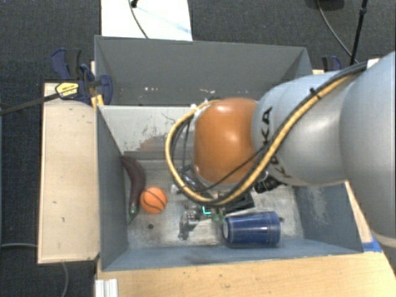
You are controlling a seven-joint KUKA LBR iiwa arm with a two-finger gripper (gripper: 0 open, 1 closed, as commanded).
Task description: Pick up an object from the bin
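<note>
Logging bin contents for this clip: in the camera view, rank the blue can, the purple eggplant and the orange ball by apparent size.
1. Blue can, the bulkiest.
2. Purple eggplant, about as long as the can but much thinner.
3. Orange ball, clearly the smallest.

1. Arm (334, 135) comes in over the right rim of the bin (111, 166), sloping down.
2. Orange wrist cover (223, 141) sits mid-bin, with cables (175, 166) looped round its left side.
3. Gripper (187, 223) points down, low by the floor, near the front wall.
</note>
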